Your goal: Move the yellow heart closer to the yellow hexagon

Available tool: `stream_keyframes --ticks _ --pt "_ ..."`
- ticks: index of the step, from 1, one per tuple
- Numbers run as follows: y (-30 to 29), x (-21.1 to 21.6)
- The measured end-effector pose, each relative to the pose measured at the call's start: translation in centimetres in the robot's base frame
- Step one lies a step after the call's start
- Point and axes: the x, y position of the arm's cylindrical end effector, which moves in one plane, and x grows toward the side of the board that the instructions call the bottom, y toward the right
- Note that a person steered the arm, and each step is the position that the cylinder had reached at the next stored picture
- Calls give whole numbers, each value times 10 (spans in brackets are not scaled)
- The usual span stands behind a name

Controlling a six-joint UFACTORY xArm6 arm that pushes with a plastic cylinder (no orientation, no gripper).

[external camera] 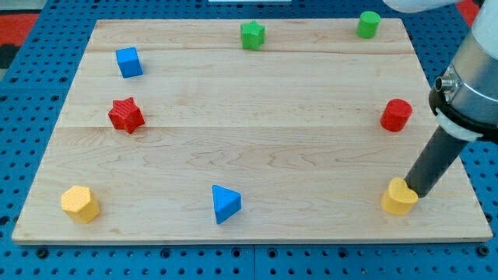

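Observation:
The yellow heart (398,197) lies near the board's bottom right corner. The yellow hexagon (81,204) lies near the bottom left corner, far across the board from the heart. My tip (415,192) is at the heart's right side, touching or almost touching it. The dark rod rises up and to the right from there to the arm's grey body.
A blue triangle (226,204) lies at the bottom middle, between heart and hexagon. A red star (125,115) and a blue cube (129,62) are at the left. A green star (252,35) and a green cylinder (369,24) are at the top. A red cylinder (396,115) is at the right.

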Motion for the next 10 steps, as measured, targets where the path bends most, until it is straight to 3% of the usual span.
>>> stream_keyframes --ticks 2,4,6,7,10 --pt "-35 3" --pt "-7 11" --pt "-64 30" --pt "-131 15" --pt "-151 -95"
